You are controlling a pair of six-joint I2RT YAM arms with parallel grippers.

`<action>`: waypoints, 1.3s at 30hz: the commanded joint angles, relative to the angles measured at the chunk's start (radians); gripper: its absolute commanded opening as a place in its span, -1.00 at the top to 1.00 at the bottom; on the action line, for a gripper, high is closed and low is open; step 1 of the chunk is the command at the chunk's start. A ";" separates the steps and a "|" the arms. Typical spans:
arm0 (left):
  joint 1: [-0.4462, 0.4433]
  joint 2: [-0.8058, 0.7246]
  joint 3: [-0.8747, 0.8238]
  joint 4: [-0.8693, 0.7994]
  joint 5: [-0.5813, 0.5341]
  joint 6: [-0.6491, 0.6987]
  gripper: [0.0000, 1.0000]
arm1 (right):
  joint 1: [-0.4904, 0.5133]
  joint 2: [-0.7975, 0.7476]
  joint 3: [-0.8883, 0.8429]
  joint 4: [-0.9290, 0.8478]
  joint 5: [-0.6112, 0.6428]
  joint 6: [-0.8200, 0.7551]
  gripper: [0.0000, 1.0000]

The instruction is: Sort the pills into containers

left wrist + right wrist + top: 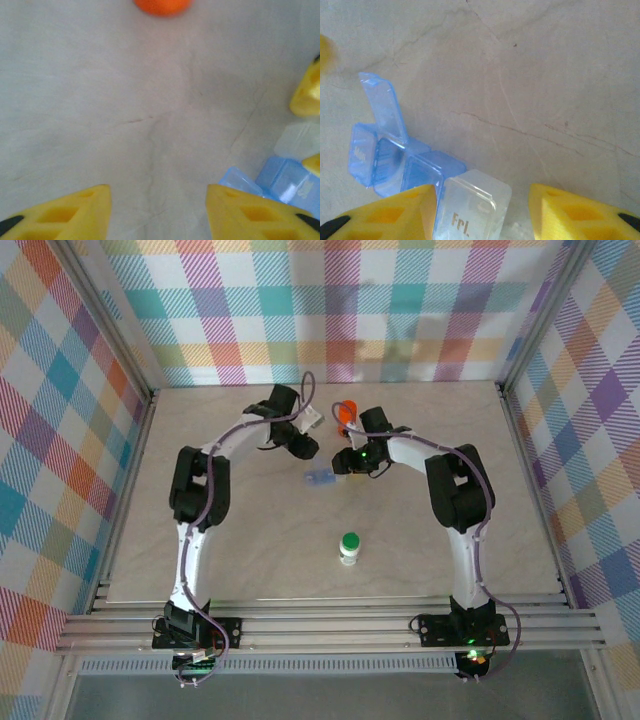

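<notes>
I have the pill-box strip (pixel 320 479) lying flat on the table (pixel 250 560), about mid-table, between the two tools. From above it is small, but its long axis looks to run roughly left to right. In my right wrist view it runs on a slant, from the blue cells at the left down to the clear cell marked "Fri." (pixel 470 210) at the bottom centre. One blue lid (pixel 382 107) stands hinged open near the far end.

My right tool (pixel 481 192) is spread. The clear cell sits between its fingers, close against one, with bare table showing beside the other. My left tool (pixel 157 200) is spread too, with nothing but table in the gap and the strip just beside one finger.

The orange bottle (pixel 345 414) stands beyond the tools. The white green-capped bottle (pixel 349 547) stands nearer the bases.
</notes>
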 commanded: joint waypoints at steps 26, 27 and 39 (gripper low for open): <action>0.017 -1.423 -1.355 0.625 -0.448 -0.970 -1.00 | 0.227 -0.695 -0.241 -0.426 0.292 -0.358 -0.18; 0.015 -1.453 -1.388 0.647 -0.459 -0.978 -1.00 | 0.226 -0.699 -0.218 -0.436 0.268 -0.428 -0.18; 0.012 -1.490 -1.413 0.613 -0.525 -1.000 -1.00 | 0.223 -0.567 -0.054 -0.748 0.037 -1.429 -0.40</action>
